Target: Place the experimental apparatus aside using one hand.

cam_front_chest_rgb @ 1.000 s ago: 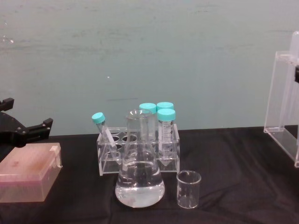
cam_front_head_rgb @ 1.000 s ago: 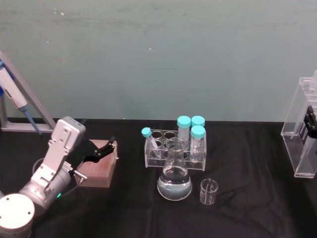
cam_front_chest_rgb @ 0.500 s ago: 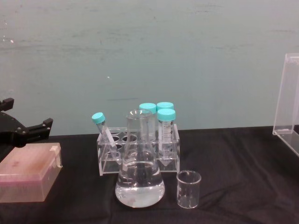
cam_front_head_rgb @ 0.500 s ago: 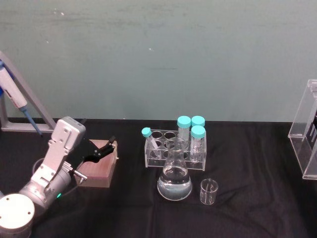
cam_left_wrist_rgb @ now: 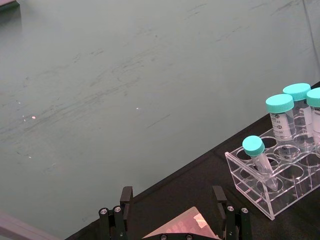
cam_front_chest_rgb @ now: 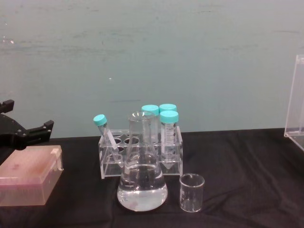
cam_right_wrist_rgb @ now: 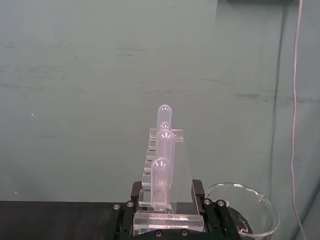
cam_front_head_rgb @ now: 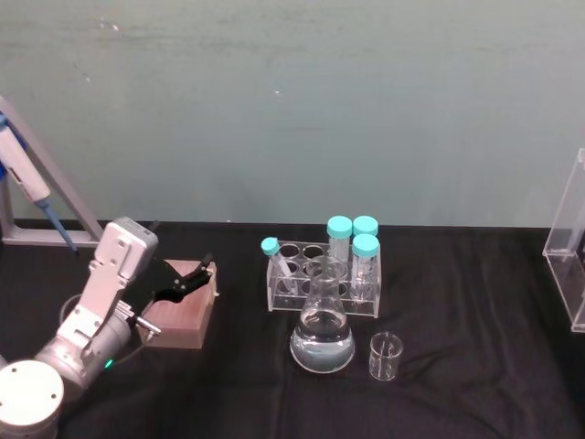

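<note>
The right pincer gripped the clear acrylic stand of pipettes at the scene's far right edge. The conical flask and small beaker stood side by side mid-scene on the counter. The left pincer hung open over a pink box.

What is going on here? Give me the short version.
The right gripper is shut on the clear stand with its pipettes, holding it at the far right edge of the table. The flask, the small beaker and the tube rack stand mid-table with no gripper on them. The left gripper hovers open over the pink box on the left.
</note>
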You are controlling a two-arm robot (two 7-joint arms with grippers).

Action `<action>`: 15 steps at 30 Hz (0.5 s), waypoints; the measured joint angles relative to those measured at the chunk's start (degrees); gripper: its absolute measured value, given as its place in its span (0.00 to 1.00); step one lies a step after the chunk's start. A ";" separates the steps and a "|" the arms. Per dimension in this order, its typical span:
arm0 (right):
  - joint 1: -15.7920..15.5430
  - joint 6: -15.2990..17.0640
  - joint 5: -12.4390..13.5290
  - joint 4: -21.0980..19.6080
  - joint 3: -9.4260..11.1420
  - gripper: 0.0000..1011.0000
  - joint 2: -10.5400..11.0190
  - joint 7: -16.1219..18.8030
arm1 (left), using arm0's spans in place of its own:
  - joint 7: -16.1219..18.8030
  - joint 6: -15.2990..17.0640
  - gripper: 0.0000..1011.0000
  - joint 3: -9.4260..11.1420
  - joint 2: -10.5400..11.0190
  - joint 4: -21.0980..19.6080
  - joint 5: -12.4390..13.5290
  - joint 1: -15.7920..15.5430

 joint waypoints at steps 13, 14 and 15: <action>0.71 -0.31 0.81 1.55 0.34 0.59 1.34 0.77 | 0.00 0.00 0.99 0.00 0.00 0.00 0.00 0.00; 0.77 -0.32 0.85 1.63 0.35 0.59 1.39 0.82 | 0.00 0.00 0.99 0.00 0.00 0.00 0.00 0.00; 0.84 -0.34 0.95 1.76 0.36 0.59 1.49 0.91 | 0.00 0.00 0.99 0.00 0.00 0.00 0.00 0.00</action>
